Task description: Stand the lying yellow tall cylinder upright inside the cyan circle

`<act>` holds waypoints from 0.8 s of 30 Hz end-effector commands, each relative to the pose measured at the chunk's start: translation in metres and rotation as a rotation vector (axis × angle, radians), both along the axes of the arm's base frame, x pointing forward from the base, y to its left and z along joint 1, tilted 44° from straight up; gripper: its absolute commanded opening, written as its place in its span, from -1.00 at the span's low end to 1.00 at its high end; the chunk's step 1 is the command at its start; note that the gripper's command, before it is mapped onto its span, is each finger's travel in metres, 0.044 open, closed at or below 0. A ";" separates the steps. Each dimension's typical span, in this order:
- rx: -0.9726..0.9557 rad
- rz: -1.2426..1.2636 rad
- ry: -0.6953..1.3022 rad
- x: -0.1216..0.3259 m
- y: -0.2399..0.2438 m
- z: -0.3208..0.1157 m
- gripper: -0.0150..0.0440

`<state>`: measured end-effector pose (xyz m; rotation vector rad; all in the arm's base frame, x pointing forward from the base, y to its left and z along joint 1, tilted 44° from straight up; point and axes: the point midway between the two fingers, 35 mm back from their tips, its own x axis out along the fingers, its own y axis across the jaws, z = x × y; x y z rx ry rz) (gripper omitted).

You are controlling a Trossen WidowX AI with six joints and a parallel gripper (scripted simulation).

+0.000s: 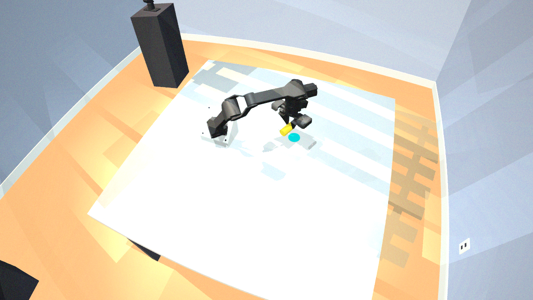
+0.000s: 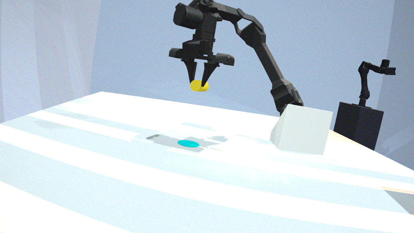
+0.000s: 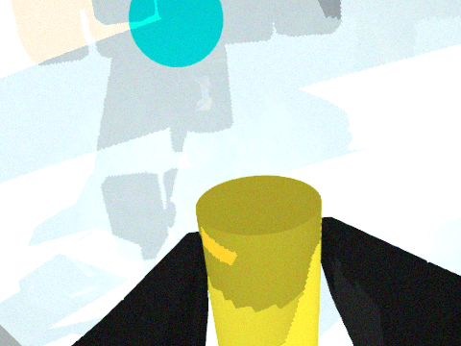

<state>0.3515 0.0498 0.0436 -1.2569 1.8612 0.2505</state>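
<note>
The yellow tall cylinder [image 1: 286,129] [image 2: 195,85] [image 3: 261,269] is held in the air, lying roughly level, well above the table. My gripper [image 2: 196,83] [image 3: 260,238] is shut on it, one finger on each side, with the fingers pointing down. The flat cyan circle [image 1: 294,137] [image 2: 188,143] [image 3: 177,29] lies on the table, below the cylinder in the exterior view. In the wrist view it shows at the top, beyond the cylinder's near end face, partly cut off by the frame. Nothing stands on the circle.
The white table [image 1: 223,208] [image 2: 115,185] carries the arm's pale base block [image 2: 305,130]. Shadows of the arm fall around the circle. A dark pedestal [image 1: 160,48] [image 2: 357,124] with another small arm [image 2: 364,78] stands beyond the table edge.
</note>
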 end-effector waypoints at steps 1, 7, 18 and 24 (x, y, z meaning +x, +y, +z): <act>0.006 0.007 -0.004 0.004 0.011 -0.008 -0.14; 0.003 0.015 0.006 0.008 0.023 -0.023 -0.14; -0.003 0.029 0.025 0.011 0.045 -0.052 -0.14; -0.003 0.031 0.028 0.011 0.049 -0.058 -0.14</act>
